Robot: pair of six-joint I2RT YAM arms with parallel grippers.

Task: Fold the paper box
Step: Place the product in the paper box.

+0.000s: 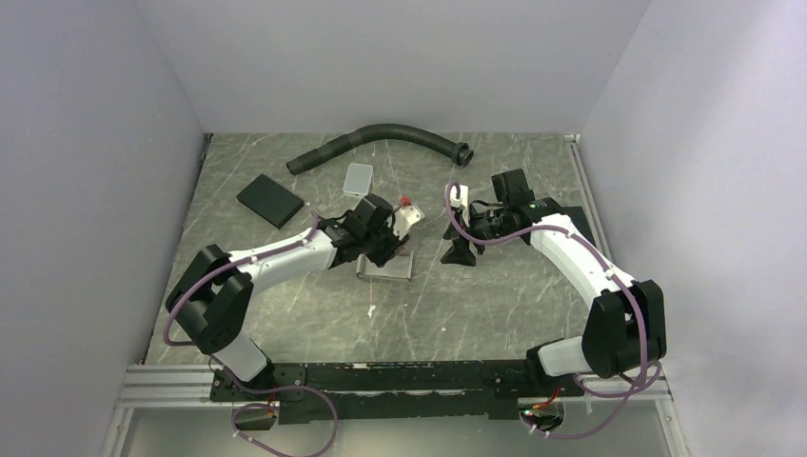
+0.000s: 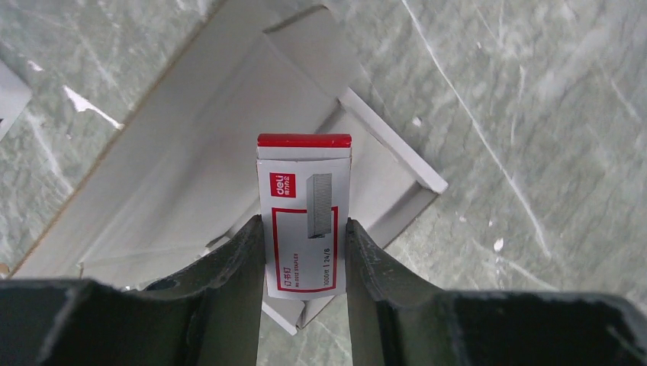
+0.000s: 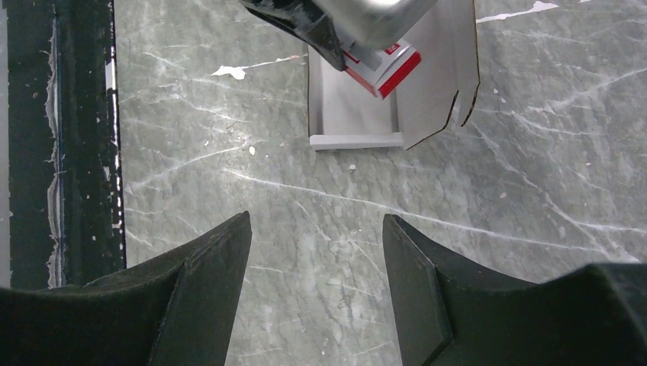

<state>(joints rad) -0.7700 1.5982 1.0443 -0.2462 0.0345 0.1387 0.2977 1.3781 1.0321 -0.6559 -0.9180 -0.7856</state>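
The fingers (image 2: 246,255) of my left gripper (image 2: 304,229) were set narrow, pinched on the long sides of a small red-and-white staple box (image 2: 305,194). They held its lower half, so the red-capped end stuck out past the tips. Directly beneath it lay the paper box (image 2: 191,168), white, resting on the marble table (image 3: 496,191) near the middle. From the right wrist view it read as a shallow tray with its walls up and a tabbed flap (image 3: 439,69) lying open to one side, so I judged the folding only partly done.

My right gripper (image 3: 317,221) was spread wide and empty, well above bare marble, well apart from the paper box.

My worry was the drop. The staple box sat over the tray at an angle to its walls. If I had lowered it that way, a corner could have caught a wall and crushed the crease or splayed the tray flat. Nothing pinned the thin card either, so any sideways nudge would likely have slid the whole thing across the smooth stone. With so little of the staple box inside the pinch, it could also have pivoted or slipped on contact.
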